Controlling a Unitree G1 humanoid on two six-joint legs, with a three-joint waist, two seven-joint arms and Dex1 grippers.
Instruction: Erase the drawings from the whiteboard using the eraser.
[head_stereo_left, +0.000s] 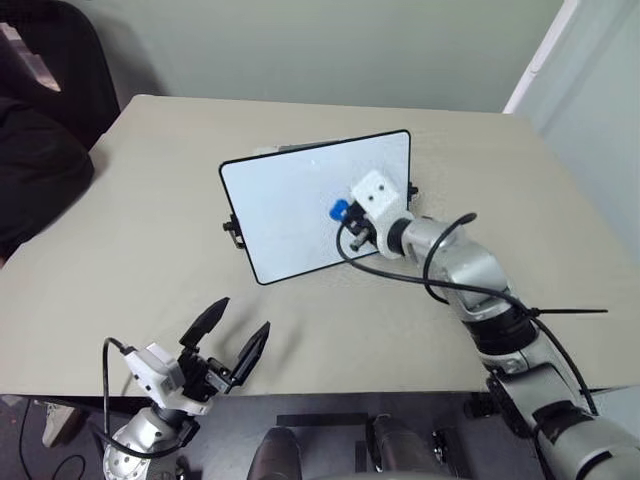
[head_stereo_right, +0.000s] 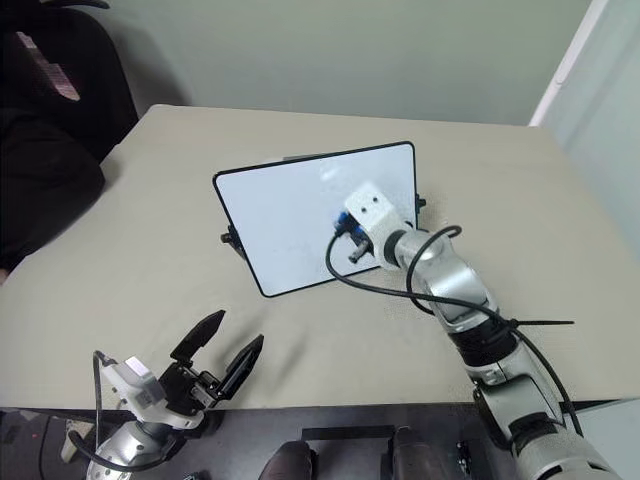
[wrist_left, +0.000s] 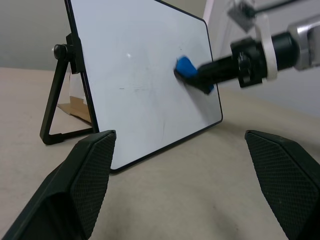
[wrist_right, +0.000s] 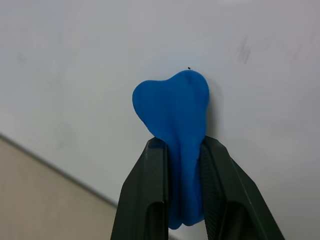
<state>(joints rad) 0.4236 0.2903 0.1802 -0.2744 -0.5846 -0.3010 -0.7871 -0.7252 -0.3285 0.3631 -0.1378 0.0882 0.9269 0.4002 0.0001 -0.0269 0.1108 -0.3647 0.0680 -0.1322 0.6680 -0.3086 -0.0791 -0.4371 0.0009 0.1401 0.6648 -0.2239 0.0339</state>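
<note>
The whiteboard (head_stereo_left: 290, 205) stands tilted on its black stand in the middle of the beige table (head_stereo_left: 150, 250). My right gripper (head_stereo_left: 346, 214) is shut on the blue eraser (head_stereo_left: 339, 210), and the eraser's tip presses against the board's right half (wrist_right: 175, 110). The drawings are out of view; the white face carries faint grey streaks (wrist_left: 137, 90). At the table's near edge on the left, my left gripper (head_stereo_left: 243, 316) is open and holds nothing, well short of the board.
A small brown cardboard piece (wrist_left: 72, 107) lies behind the board by its stand (wrist_left: 52, 120). A dark chair (head_stereo_left: 50, 90) stands off the table's far left corner. A black cable (head_stereo_left: 400, 280) loops from my right wrist.
</note>
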